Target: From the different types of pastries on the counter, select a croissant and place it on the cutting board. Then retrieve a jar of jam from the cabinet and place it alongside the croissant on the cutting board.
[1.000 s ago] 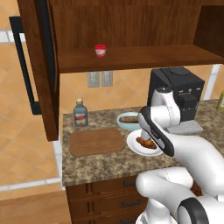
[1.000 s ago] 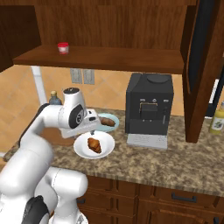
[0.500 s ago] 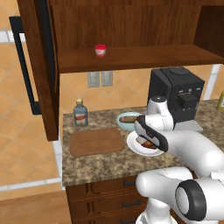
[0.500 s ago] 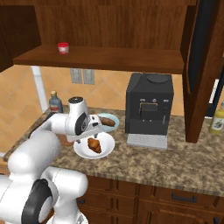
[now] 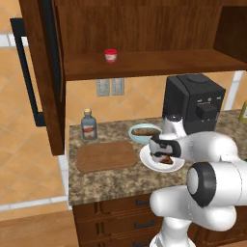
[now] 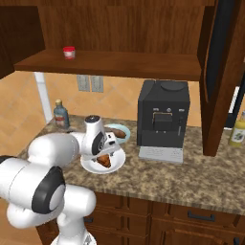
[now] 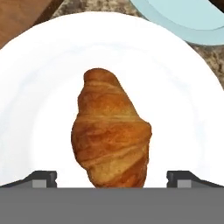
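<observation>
The croissant [image 7: 111,131] is golden-brown with darker ridges and lies on a white plate [image 7: 39,87] on the counter [image 5: 111,181]. My gripper [image 7: 111,179] hangs open just above it, one fingertip on each side of its near end, not touching it. From the base views the hand [image 5: 159,153] hovers low over the croissant [image 5: 166,161] and the plate [image 6: 117,163]. The reddish cutting board [image 5: 107,156] lies bare to the plate's left. The jar of jam [image 5: 111,55], red-lidded, stands on the shelf of the open cabinet [image 5: 144,67]. The long dark pastry [image 5: 146,131] rests on a pale blue plate [image 5: 136,138] behind.
A bluish-grey bottle [image 5: 88,124] stands behind the board. A black coffee machine [image 5: 193,103] stands right of the plates. The cabinet doors [image 5: 43,72] [image 6: 220,72] hang open on both sides. A yellow bottle [image 6: 238,129] stands far right.
The hand has dropped lower over the white plate, closer to the croissant, and the arm has folded forward. The jaws stay wide. Nothing else moved.
</observation>
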Robot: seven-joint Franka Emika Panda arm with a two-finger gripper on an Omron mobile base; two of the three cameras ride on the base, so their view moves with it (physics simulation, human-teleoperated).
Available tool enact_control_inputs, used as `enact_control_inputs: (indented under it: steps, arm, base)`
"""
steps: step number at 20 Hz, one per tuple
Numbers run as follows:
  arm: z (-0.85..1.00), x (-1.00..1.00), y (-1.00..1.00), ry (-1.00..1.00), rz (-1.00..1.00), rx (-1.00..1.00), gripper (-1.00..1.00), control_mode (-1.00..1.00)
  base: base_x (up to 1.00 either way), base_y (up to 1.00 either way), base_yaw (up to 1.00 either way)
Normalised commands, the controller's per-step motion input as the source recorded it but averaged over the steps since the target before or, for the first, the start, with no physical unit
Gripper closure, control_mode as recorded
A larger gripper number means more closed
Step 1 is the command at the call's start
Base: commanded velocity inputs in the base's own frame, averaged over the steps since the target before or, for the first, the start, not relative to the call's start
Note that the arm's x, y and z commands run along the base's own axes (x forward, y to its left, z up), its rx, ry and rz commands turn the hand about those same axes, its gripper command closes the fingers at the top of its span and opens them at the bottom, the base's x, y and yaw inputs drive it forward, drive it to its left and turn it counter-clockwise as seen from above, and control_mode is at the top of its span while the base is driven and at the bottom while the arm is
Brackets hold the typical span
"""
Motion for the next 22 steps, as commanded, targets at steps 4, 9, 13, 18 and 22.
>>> enact_control_inputs:
  steps: [4,9,13,18,22]
  arm:
    - [-0.51,0.11,-0.18,0.0,0.0,0.0,-1.0,-1.0]
    - [-0.71,0.12,-0.01,0.03,0.0,0.0,1.0,-1.0]
    - [-0.2,0.09,-0.09,0.0,0.0,0.01,1.0,-1.0]
    - [0.36,0.04,-0.02,-0.02,0.0,0.01,1.0,-1.0]
    - [0.27,0.0,0.3,-0.06,0.0,-0.01,1.0,-1.0]
  base:
    - [0.0,0.0,0.0]
    - [0.0,0.0,0.0]
    - [0.0,0.0,0.0]
    - [0.0,0.0,0.0]
    - [0.0,0.0,0.0]
